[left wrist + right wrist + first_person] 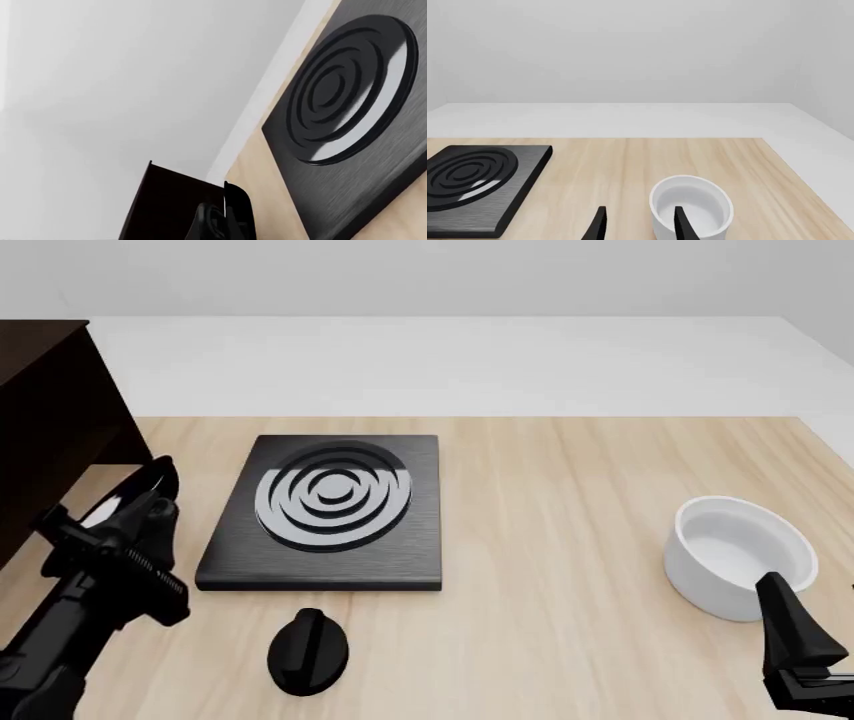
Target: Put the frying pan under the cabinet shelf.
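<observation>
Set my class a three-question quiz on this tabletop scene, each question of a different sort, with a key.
1. True or false: the white bowl stands on the table, apart from the stove plate.
2. What lies on the table just in front of the stove plate, on the arms' side? A) a black knob B) a spoon C) a cup
3. Fill in: the right gripper has its jaws ____.

Key: 1 true; 2 A; 3 open.
</observation>
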